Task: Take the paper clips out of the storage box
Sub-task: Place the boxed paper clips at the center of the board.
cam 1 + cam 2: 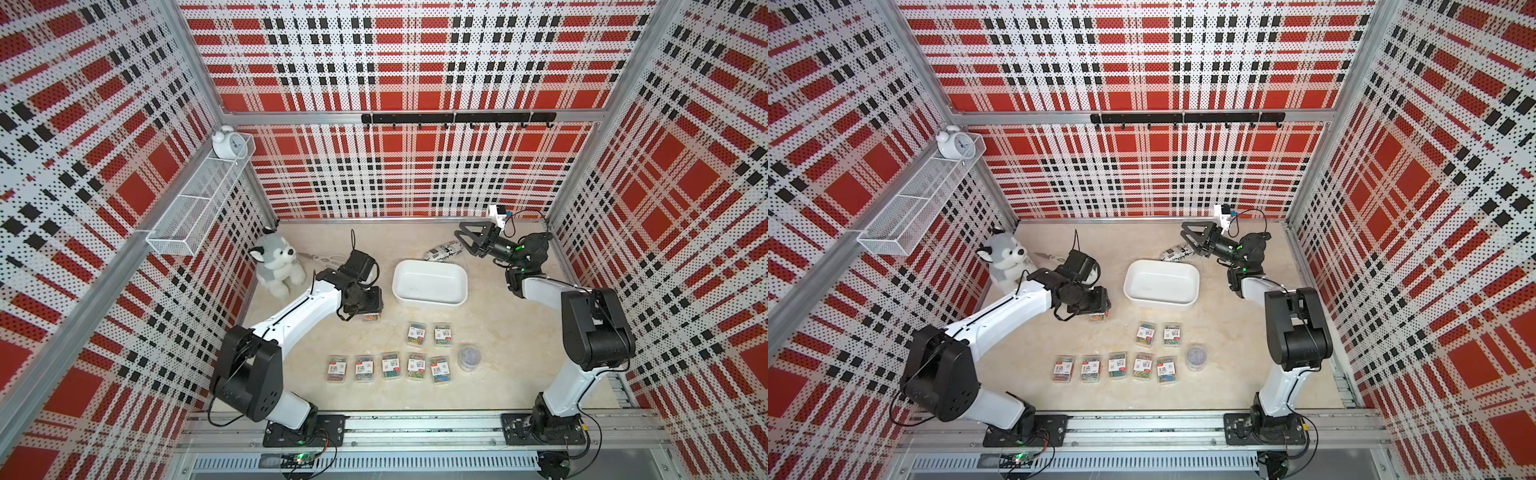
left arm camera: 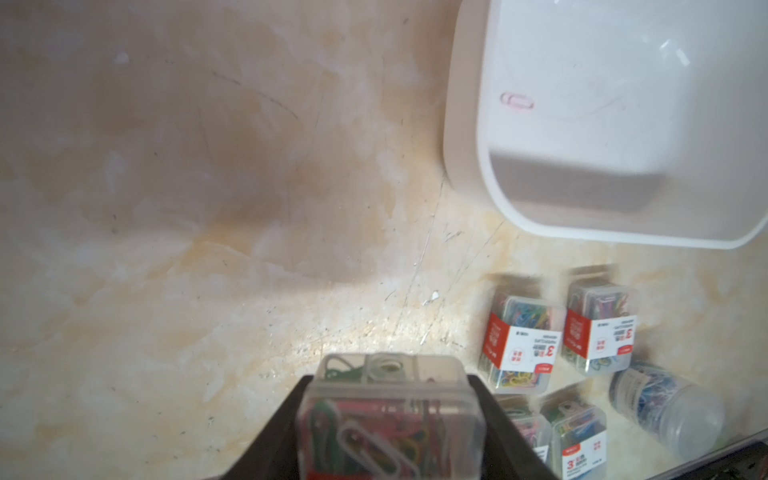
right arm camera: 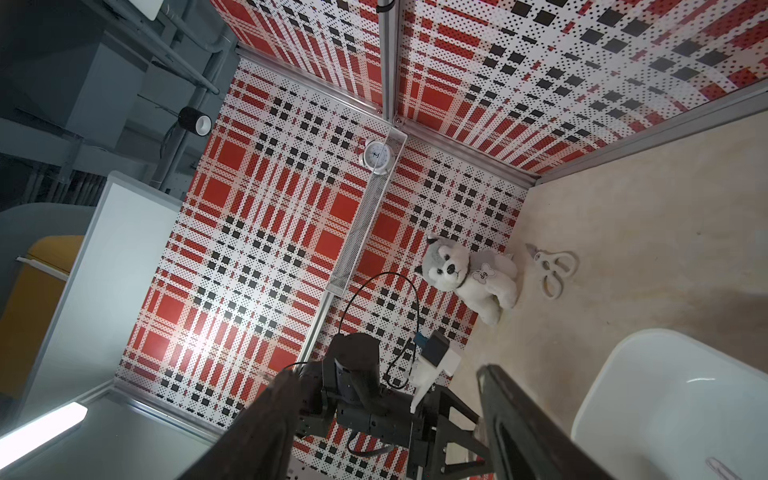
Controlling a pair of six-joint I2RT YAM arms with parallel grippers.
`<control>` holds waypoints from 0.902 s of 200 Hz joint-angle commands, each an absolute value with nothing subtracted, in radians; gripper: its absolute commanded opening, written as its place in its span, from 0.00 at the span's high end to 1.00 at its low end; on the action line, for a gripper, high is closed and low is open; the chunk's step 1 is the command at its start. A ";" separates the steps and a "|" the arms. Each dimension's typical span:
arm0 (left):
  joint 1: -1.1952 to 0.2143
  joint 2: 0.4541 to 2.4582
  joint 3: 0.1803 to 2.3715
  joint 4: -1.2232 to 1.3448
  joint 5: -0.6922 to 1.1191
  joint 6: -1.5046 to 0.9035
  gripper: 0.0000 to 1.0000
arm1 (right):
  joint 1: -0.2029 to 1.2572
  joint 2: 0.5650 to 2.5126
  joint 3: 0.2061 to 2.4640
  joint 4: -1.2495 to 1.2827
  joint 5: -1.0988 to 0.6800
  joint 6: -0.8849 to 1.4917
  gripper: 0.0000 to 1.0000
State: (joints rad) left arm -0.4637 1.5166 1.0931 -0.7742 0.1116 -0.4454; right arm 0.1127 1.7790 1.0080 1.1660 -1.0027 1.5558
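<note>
Left gripper [image 2: 390, 384] clamped on one paper clip case [image 2: 386, 432] near the storage box [image 1: 428, 303]
Seven other cases [image 1: 390, 366] and the round tub [image 1: 470, 357] sit on the worktop [image 1: 498, 386]; right gripper [image 1: 465, 240] open and empty behind the box

A red "3" stands on labels of the paper clip cases [image 2: 521, 353], six o'clock from the storage box [image 1: 428, 302]. Finer print is blurred.

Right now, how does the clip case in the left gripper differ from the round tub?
The case is rectangular; the round tub is cylindrical. The case sits between the left gripper's fingers; the round tub rests free on the table. Both are clear plastic, outside the storage box.
</note>
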 commanded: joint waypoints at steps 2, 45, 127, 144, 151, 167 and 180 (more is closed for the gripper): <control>-0.508 1.540 1.061 -0.776 0.072 -0.458 0.58 | 0.106 1.740 0.996 1.161 -1.009 1.539 0.27; -0.552 1.576 1.013 -0.700 0.072 -0.486 0.58 | 0.106 1.738 0.987 1.168 -1.003 1.548 0.26; -0.627 1.682 1.068 -0.636 0.077 -0.518 0.58 | 0.104 1.729 0.972 1.161 -1.003 1.548 0.26; -0.632 1.702 1.080 -0.629 0.078 -0.522 0.57 | 0.104 1.730 0.971 1.161 -1.003 1.549 0.26; -0.634 1.711 1.085 -0.629 0.079 -0.523 0.56 | 0.105 1.732 0.974 1.161 -1.003 1.549 0.26; -0.638 1.726 1.097 -0.630 0.080 -0.523 0.55 | 0.104 1.735 0.977 1.160 -1.004 1.551 0.27; -0.641 1.740 1.104 -0.630 0.079 -0.522 0.53 | 0.104 1.737 0.978 1.159 -1.003 1.552 0.27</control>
State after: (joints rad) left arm -0.6300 1.7153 1.0698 -0.6506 0.0780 -0.5156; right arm 0.1108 1.7706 0.9802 1.1564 -1.0019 1.5566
